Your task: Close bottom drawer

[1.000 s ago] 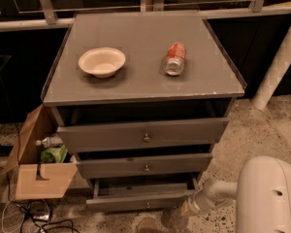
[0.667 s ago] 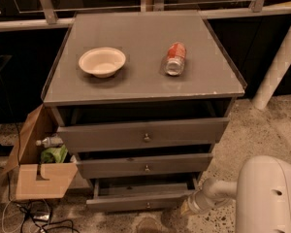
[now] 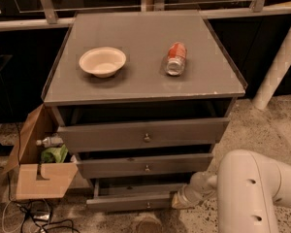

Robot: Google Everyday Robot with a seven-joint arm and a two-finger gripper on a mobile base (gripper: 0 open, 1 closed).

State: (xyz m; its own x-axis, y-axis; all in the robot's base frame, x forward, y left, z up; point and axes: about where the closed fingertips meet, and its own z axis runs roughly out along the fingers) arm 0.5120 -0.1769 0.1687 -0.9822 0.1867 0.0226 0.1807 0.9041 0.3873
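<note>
The grey cabinet [image 3: 136,89] has three drawers, all pulled out some way. The bottom drawer [image 3: 131,202] is the lowest and sticks out furthest, with a small knob [image 3: 148,205] at its centre. My gripper [image 3: 180,201] is at the right end of the bottom drawer's front panel, low near the floor, at the end of my white arm [image 3: 247,188]. The middle drawer [image 3: 145,166] and top drawer [image 3: 143,134] sit above it.
A beige bowl [image 3: 102,61] and a can lying on its side [image 3: 175,58] rest on the cabinet top. An open cardboard box [image 3: 39,171] with a bottle and green items stands left of the cabinet. Cables [image 3: 34,220] lie on the floor. A white post [image 3: 281,62] stands at right.
</note>
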